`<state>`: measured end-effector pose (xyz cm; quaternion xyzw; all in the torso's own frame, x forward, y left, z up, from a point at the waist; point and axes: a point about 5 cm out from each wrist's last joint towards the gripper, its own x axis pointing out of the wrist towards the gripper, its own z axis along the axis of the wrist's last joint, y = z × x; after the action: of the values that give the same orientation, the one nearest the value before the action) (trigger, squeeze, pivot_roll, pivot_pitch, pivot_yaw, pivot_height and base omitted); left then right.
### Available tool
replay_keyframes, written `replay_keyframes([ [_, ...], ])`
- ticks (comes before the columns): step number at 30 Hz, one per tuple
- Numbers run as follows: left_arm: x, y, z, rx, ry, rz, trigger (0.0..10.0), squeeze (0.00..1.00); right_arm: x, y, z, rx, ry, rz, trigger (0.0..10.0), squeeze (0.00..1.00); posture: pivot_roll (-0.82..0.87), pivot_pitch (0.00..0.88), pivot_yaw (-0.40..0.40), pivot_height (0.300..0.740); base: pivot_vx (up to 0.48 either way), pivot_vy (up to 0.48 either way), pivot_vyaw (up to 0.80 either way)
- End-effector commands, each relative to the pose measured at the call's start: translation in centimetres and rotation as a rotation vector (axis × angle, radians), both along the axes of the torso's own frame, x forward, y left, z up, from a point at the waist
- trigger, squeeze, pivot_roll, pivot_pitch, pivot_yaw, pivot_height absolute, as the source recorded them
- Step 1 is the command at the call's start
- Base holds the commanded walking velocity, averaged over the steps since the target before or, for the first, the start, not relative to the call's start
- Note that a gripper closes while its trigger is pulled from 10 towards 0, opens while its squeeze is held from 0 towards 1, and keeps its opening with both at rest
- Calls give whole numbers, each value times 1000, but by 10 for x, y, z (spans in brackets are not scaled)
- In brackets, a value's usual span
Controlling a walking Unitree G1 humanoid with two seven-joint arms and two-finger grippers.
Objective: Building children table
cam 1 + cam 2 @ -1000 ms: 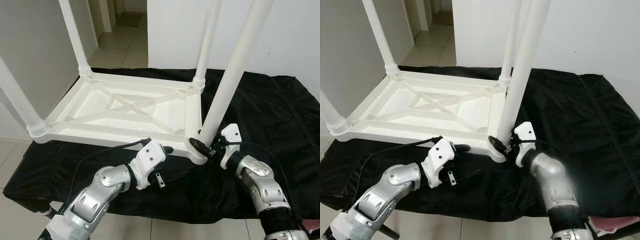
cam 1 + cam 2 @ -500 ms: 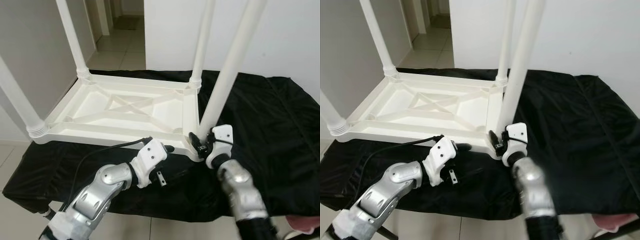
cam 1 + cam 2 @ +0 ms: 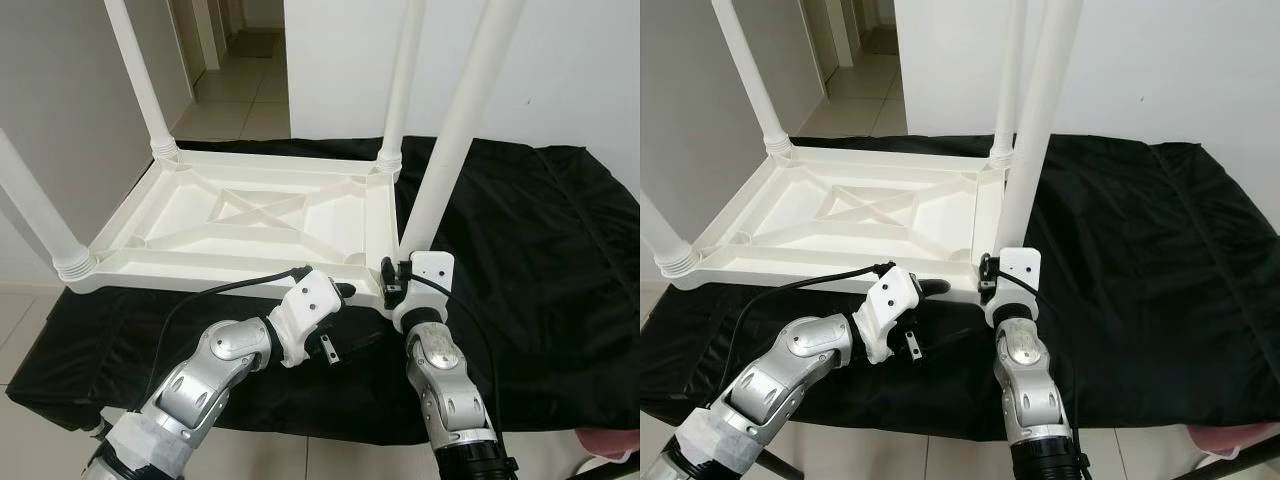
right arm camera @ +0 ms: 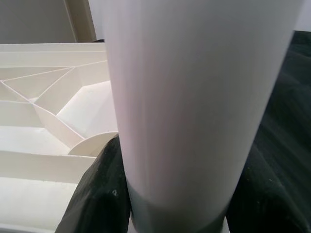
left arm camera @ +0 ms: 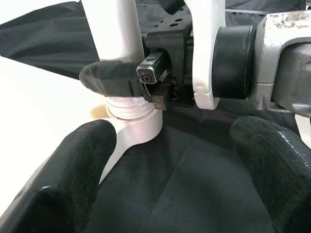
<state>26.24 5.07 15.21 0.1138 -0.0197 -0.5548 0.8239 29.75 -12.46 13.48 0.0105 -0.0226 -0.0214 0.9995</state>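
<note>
Leg (image 3: 455,130) standing straight up at near right corner of upside-down table (image 3: 250,215) on black cloth (image 3: 540,250), squeezed low down by right gripper (image 3: 392,282), left gripper (image 5: 172,160) open and empty just beside.

A home interior is indicated: plain white painted walls (image 3: 600,70), a pale glossy tiled floor (image 3: 235,100) and a narrow hallway (image 3: 245,40) with door frames leading away are seen behind a black cloth-covered table (image 3: 540,240).
</note>
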Motion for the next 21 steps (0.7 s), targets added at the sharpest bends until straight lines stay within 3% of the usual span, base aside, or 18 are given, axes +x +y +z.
replay_keyframes([
  [1, -4, 1, -2, 23, 10, -89, 10000, 0, -1, -12, -12, 15, 52, -23, 10000, 0, -84, 17, 81, 740, 0, 0, 0],
  [2, -4, 1, -2, 23, 10, -89, 10000, 0, -1, -12, -12, 15, 52, -23, 10000, 0, -84, 17, 81, 740, 0, 0, 0],
  [3, -5, 2, -2, 24, 10, -84, 10000, 0, -1, -16, -11, 15, 41, -6, 10000, 1000, -76, 19, 73, 740, 0, 0, 0],
  [9, -4, 5, -2, 26, 10, -68, 10000, 0, -1, -19, -8, 5, 15, 39, 10000, 1000, -72, 24, 70, 740, 0, 0, 0],
  [12, -4, 5, -2, 23, 11, -62, 10000, 0, 1, -29, -5, -14, -2, 101, 10000, 1000, -69, 34, 57, 740, 0, 0, 0],
  [13, -5, 5, -2, 20, 15, -59, 10000, 0, 1, -35, -5, -32, -8, 189, 10000, 0, -74, 42, 57, 740, 0, 0, 0],
  [21, -7, 3, -4, 13, 21, -57, 10000, 0, 10, -50, -5, -90, -4, 442, 10000, 0, -72, 43, 58, 740, 0, 0, 0],
])
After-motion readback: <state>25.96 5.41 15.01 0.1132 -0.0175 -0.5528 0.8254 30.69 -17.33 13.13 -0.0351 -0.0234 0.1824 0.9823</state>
